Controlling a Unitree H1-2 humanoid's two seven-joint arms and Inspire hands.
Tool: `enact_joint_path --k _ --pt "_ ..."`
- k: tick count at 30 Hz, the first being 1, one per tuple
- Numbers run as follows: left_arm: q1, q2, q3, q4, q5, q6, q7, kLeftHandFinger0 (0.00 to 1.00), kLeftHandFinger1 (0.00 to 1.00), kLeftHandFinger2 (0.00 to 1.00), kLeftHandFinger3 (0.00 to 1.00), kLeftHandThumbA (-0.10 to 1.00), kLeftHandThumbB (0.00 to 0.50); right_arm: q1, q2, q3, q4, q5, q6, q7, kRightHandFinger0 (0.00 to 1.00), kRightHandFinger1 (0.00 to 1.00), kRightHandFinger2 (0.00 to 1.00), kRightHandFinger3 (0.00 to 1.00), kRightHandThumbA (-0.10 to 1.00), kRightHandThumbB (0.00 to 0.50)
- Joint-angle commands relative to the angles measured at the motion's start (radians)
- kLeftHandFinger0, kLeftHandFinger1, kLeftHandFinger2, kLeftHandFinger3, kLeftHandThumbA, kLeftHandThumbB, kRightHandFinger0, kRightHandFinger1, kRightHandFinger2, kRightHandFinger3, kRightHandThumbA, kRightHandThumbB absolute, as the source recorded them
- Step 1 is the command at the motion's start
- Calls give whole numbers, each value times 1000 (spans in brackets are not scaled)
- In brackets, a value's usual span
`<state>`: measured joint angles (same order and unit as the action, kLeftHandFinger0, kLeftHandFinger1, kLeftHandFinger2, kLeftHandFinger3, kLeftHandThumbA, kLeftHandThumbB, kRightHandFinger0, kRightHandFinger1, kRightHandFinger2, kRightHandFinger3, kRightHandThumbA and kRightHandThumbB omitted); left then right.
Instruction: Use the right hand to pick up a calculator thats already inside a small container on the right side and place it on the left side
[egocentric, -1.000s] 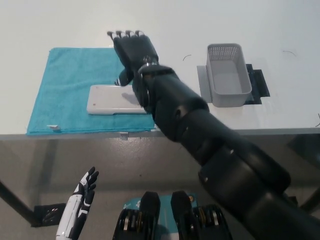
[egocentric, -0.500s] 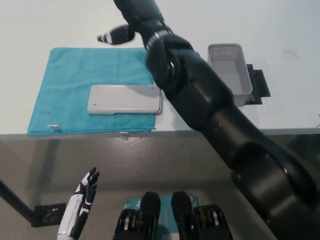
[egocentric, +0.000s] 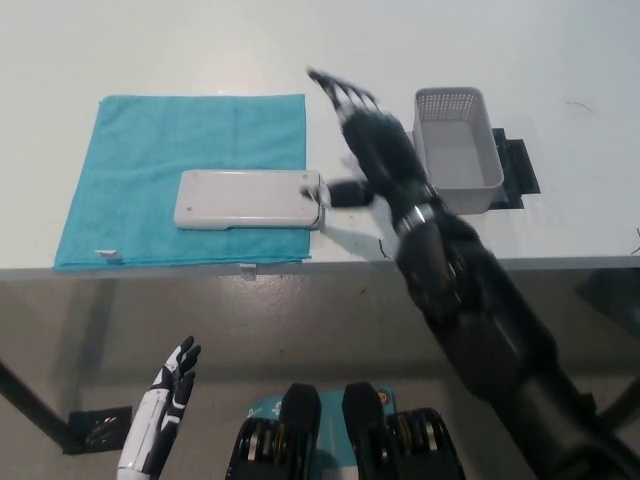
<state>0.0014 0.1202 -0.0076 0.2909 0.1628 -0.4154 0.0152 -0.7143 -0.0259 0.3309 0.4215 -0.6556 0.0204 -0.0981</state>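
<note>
- The calculator (egocentric: 249, 199) lies flat on the teal towel (egocentric: 150, 150), right end poking off the towel's edge. Looks placed to me.
- The black right hand (egocentric: 375, 140) hangs at its 3 o'clock, fingers spread, empty; a careless sweep could knock it.
- Grey basket (egocentric: 455, 150) sits empty further right.
- The white left hand (egocentric: 165, 405) rests at 7 o'clock below the table, fingers apart.

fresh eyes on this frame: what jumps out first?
The black right hand, open, is above the table between the teal towel and the empty grey basket. The white calculator lies on the towel's right edge. The white left hand hangs low at bottom left.
</note>
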Motion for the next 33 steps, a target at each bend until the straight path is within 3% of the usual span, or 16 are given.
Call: enact_joint_path --k 1,4,6,10,15,17,18,19,22,24,27,33 --pt "-129 23 3 -22 -1 -55 21 1000 1000 1000 1000 1000 21 216 -112 -101 -1252 147 -163 7 1000 1000 1000 1000 954 393" --pt "-140 22 5 -23 0 -55 19 1000 1000 1000 1000 1000 15 333 -126 -103 -1319 96 -145 16 1000 1000 1000 1000 1000 371" --pt "-147 21 8 -24 -9 -54 7 1000 1000 1000 1000 1000 23 378 -135 -83 -1293 170 -197 -17 1000 1000 1000 1000 992 343" --pt "-157 19 11 -27 -6 -55 14 1000 1000 1000 1000 1000 25 462 -165 -87 -1185 250 -293 -66 1000 1000 1000 1000 1000 367" --pt "-166 20 15 -24 -16 -52 8 1000 1000 1000 1000 1000 29 579 -166 -110 -1004 200 -431 -168 1000 1000 1000 1000 1000 189" --pt "-171 19 16 -23 -14 -54 11 1000 1000 1000 1000 1000 29 649 -163 -122 -940 275 -406 -148 1000 1000 1000 1000 1000 242" --pt "-175 19 16 -21 -14 -54 12 1000 1000 1000 1000 1000 29 655 -161 -127 -933 281 -395 -143 1000 1000 1000 1000 1000 244" --pt "-174 19 17 -21 -15 -55 14 1000 1000 1000 1000 1000 22 673 -164 -140 -882 291 -412 -147 1000 1000 1000 1000 1000 218" --pt "-168 16 19 -24 -19 -55 13 1000 1000 1000 1000 1000 24 695 -165 -174 -782 325 -412 -137 1000 1000 1000 1000 1000 236" --pt "-165 15 19 -26 -16 -54 14 1000 1000 1000 1000 1000 26 694 -163 -197 -700 353 -433 -131 1000 1000 1000 1000 1000 204" --pt "-156 14 16 -28 -7 -55 19 1000 1000 1000 1000 1000 26 696 -160 -226 -601 356 -432 -120 1000 1000 1000 1000 1000 208" --pt "-152 12 15 -26 -17 -55 24 1000 1000 1000 1000 1000 19 663 -131 -269 -416 523 -367 -12 1000 1000 1000 1000 1000 192"
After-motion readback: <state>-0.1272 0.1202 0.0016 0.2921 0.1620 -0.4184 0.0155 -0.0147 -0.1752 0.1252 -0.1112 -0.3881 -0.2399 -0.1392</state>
